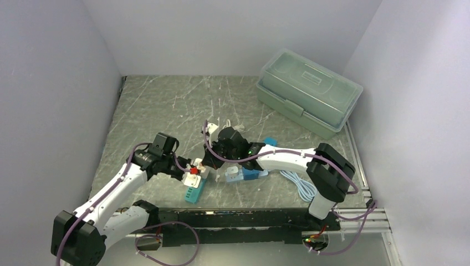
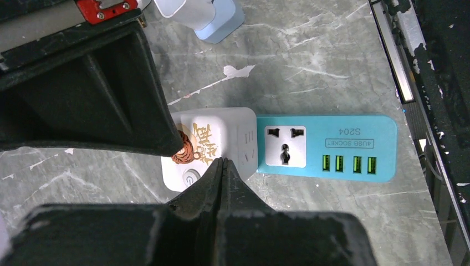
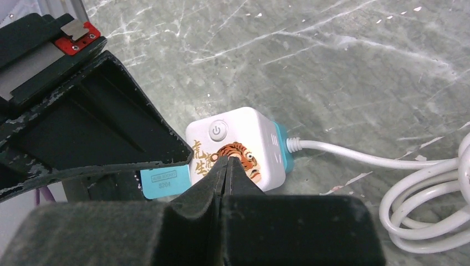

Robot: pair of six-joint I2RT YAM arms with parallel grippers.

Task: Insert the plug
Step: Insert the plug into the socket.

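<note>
The plug is a white cube (image 2: 219,133) with a tiger print and a power button. It sits on the back end of the teal power strip (image 2: 332,149), beside a free socket and several USB ports. In the top view the cube (image 1: 194,179) and the strip (image 1: 191,195) lie between both arms. My left gripper (image 2: 222,161) is shut with nothing between its fingers, and its tips are over the cube's near edge. My right gripper (image 3: 227,159) is also shut and empty, with its tips on the cube's (image 3: 244,138) printed top. The strip's label end (image 3: 163,182) shows beside it.
A white cable (image 3: 354,152) runs from the strip into coils (image 1: 299,185) on the right. A pale blue and white adapter (image 1: 235,173) and a blue block (image 1: 254,174) lie under the right arm. A green lidded toolbox (image 1: 307,91) stands at the back right. A metal rail (image 2: 399,61) edges the table.
</note>
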